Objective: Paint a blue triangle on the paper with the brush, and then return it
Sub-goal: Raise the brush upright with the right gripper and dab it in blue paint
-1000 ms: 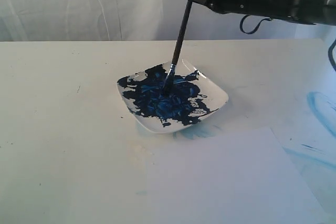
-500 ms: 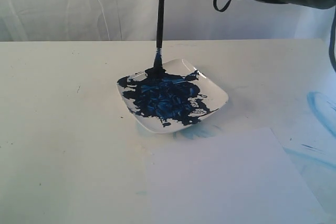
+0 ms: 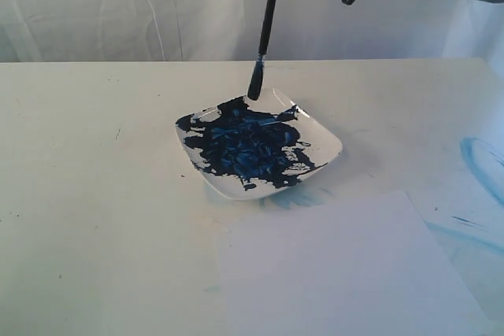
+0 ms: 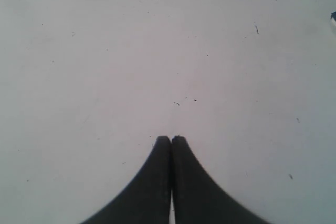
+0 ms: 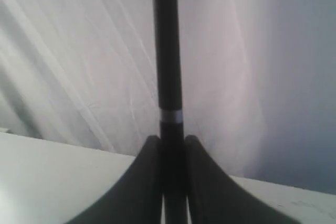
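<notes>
Above the far rim of the dish (image 3: 329, 145), mid-counter: brush (image 3: 266, 29), near upright, bristles dark with paint and clear of the pool. Right jaws: clamped on the upper handle. Paper (image 3: 339, 273): flat by the near edge, just beside the dish, blank, no triangle begun. Left jaws: pressed together, empty, over bare counter (image 4: 105, 51). Step in hand, by judgement: brush loaded, transfer to paper. Next move calls for travel toward the near edge, then a gentle descent until bristles touch the sheet.
</notes>
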`<act>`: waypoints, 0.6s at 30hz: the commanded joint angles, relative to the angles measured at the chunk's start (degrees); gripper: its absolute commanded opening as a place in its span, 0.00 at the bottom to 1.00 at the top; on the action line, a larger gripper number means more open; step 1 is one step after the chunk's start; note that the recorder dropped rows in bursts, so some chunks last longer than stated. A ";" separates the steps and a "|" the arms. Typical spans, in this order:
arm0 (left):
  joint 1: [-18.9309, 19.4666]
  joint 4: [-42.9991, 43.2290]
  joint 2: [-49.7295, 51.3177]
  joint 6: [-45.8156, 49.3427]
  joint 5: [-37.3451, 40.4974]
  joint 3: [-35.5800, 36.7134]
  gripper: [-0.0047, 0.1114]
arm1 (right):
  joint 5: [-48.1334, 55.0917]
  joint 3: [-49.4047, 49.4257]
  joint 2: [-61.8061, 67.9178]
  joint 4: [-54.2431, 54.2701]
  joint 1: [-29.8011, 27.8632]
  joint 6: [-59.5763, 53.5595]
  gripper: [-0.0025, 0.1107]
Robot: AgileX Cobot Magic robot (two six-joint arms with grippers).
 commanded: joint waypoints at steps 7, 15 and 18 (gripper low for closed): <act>0.26 -0.16 -0.23 -0.41 -0.11 0.25 0.04 | 13.30 3.74 -5.84 0.00 0.27 -2.95 0.02; 0.26 -0.16 -0.23 -0.41 -0.11 0.25 0.04 | 22.97 11.23 -9.99 0.00 0.27 -16.47 0.02; 0.26 -0.04 -0.23 -0.41 -0.11 0.25 0.04 | 26.57 11.23 -8.68 0.00 0.36 -19.98 0.02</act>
